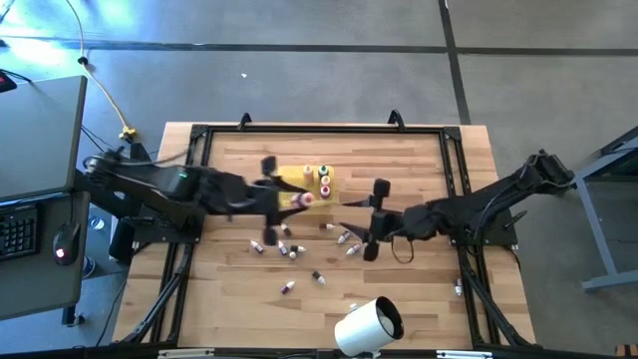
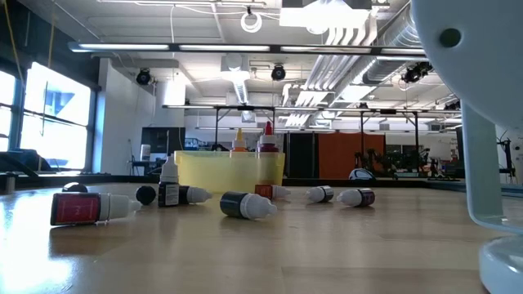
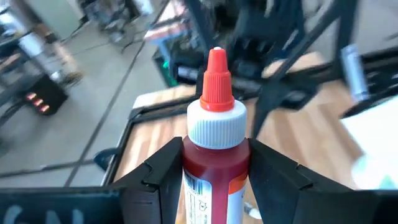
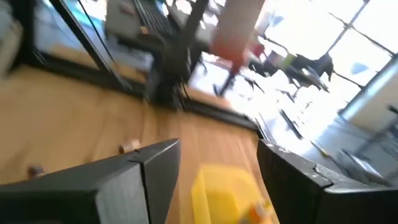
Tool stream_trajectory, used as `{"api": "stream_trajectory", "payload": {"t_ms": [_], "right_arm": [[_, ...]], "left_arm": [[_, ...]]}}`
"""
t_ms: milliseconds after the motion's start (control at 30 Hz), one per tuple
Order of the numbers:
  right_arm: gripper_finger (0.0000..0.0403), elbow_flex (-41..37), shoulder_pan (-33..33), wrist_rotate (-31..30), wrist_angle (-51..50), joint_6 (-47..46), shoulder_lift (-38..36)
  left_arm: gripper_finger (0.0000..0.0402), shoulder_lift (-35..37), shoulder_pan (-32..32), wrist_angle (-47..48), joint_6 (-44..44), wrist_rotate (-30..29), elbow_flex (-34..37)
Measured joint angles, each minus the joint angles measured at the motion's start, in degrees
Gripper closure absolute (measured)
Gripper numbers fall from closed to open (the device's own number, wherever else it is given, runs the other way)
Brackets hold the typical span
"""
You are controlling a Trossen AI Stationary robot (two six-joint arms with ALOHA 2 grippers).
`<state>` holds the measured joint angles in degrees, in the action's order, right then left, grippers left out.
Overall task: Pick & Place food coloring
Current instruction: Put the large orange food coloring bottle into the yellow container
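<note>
Two arms work over the wooden surface (image 1: pixel 229 309). The left claw (image 3: pixel 214 171) is pinched on a red food coloring bottle (image 3: pixel 214 162) with a white collar and red tip; both fingers (image 3: pixel 155 177) press against the bottle's sides. In the high view this claw (image 1: pixel 289 199) sits at the left end of the yellow tray (image 1: pixel 292 178), which lies near the middle of the far half of the surface.

Four capped bottles (image 1: pixel 324 180) stand upright in the tray's middle and right portion. In the low view two of them, orange-tipped and red-tipped, rise above the tray's wall (image 2: pixel 229 171).

The right claw (image 1: pixel 374 217) hovers to the right of the tray, its fingers partly open and nothing between them. The right wrist view shows the tray (image 4: pixel 221 193) beyond the open gap.

The remaining food coloring lies scattered on the surface on the near side of the tray: a cluster (image 1: pixel 279 242) towards the left, several pieces (image 1: pixel 347 239) close to the right claw, and two more (image 1: pixel 302 282) nearer the front edge. In the low view most lie on their sides; one small dark bottle (image 2: pixel 169 186) stands upright.

A large white cylinder (image 1: pixel 367 327) with a dark opening rests at the front edge, right of centre.
</note>
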<state>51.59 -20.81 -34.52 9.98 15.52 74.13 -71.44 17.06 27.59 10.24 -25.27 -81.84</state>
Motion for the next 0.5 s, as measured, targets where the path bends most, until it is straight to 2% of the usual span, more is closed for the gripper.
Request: {"api": "stream_trajectory", "payload": {"t_ms": [167,233,333,400,500], "right_arm": [[0.0194,0.0,-3.2,-5.5,-5.2,-3.2,0.0],[0.0194,0.0,-4.1,-5.7,-5.8,-4.1,0.0],[0.0194,0.0,-5.1,-5.7,-6.0,-4.6,0.0],[0.0194,0.0,-5.5,-5.7,-6.0,-4.6,0.0],[0.0194,0.0,-5.6,-5.7,-6.0,-4.6,0.0]], "left_arm": [[0.0248,9.4,-0.1,7.0,-4.5,3.1,-0.1],[0.0248,12.1,-0.1,11.1,-6.8,1.3,0.2],[0.0247,15.2,-0.1,11.7,-6.2,-2.7,3.6],[0.0247,16.6,-0.2,9.5,-4.3,-3.8,8.7],[0.0247,18.6,-0.2,-4.1,0.6,-5.9,19.5]]}}
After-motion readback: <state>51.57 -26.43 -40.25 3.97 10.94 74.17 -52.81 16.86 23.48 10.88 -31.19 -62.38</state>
